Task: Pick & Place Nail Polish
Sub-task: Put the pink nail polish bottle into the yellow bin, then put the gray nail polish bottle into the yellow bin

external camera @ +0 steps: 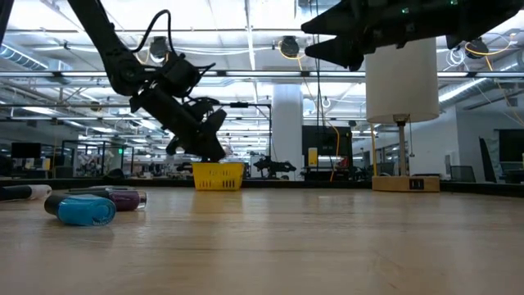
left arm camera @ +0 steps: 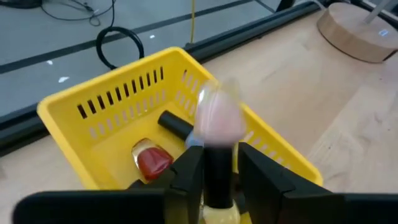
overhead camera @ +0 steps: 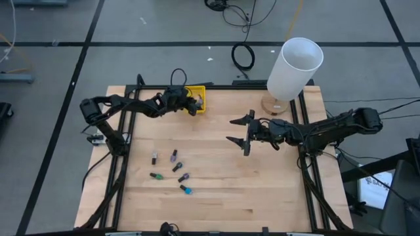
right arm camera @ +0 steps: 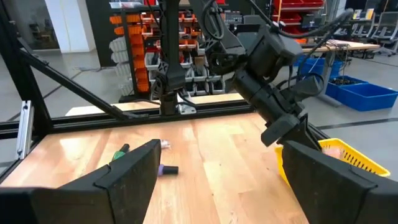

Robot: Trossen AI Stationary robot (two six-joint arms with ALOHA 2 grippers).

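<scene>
The left gripper [left arm camera: 217, 171] was releasing a pale pink bottle [left arm camera: 219, 118] above the yellow bin [left arm camera: 112, 93], at 11 o'clock on the tabletop [overhead camera: 262, 190]. Release off-centre risked striking the rim. The right gripper [overhead camera: 241, 134] hung spread, idle. 6 bottles [overhead camera: 174, 156] remained at 8 o'clock.

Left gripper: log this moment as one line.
left gripper releasing pink bottle over yellow bin | right gripper open, waiting mid-table

Grey floor [overhead camera: 164, 29] with black cable coils [overhead camera: 242, 56] — ceiling strip lights [external camera: 246, 33].
</scene>
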